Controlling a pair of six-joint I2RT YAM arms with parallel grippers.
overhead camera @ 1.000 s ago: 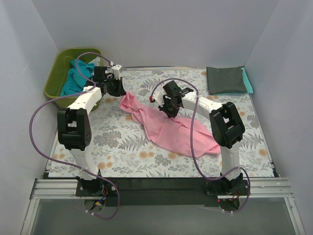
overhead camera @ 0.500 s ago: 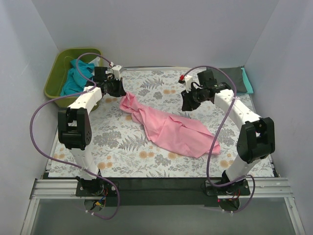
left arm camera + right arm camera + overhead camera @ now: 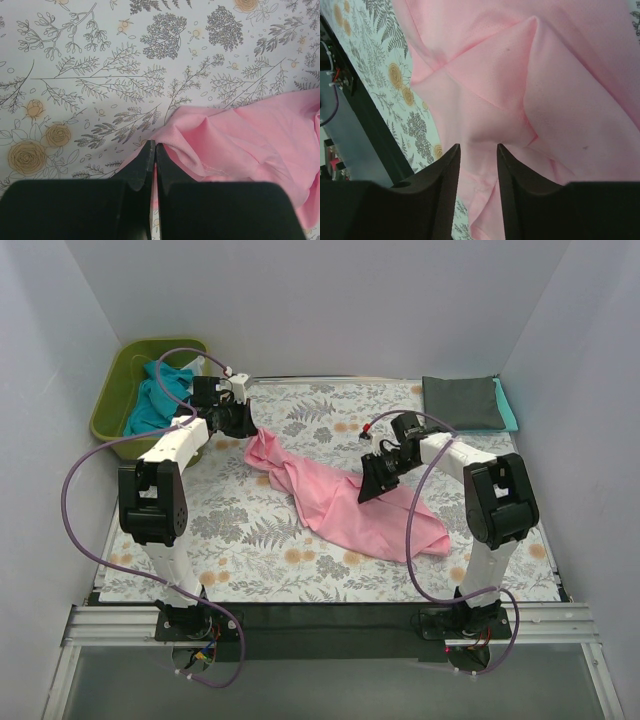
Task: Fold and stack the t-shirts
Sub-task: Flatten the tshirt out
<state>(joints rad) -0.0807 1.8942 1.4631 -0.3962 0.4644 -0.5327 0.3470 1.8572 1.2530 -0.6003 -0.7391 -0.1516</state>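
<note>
The pink t-shirt (image 3: 350, 505) lies crumpled in a diagonal band across the floral cloth. My left gripper (image 3: 248, 423) is shut on its far-left edge; in the left wrist view the jaws (image 3: 152, 150) pinch a fold of the pink t-shirt (image 3: 240, 145). My right gripper (image 3: 368, 488) is low over the shirt's middle. In the right wrist view it (image 3: 478, 150) is open with the pink t-shirt (image 3: 520, 75) between and below the fingers. A folded dark grey t-shirt (image 3: 460, 402) lies at the back right on a teal t-shirt (image 3: 509, 405). Another teal t-shirt (image 3: 155, 400) sits in the tub.
The olive-green tub (image 3: 118, 385) stands at the back left, just behind my left arm. The floral table cloth (image 3: 250, 530) covers the table. White walls close the back and both sides. A dark strip (image 3: 320, 618) runs along the near edge.
My right gripper lifted off the pink shirt, swung out toward the back right, then came back down over the shirt's middle. The left gripper stays shut on the shirt's edge.
</note>
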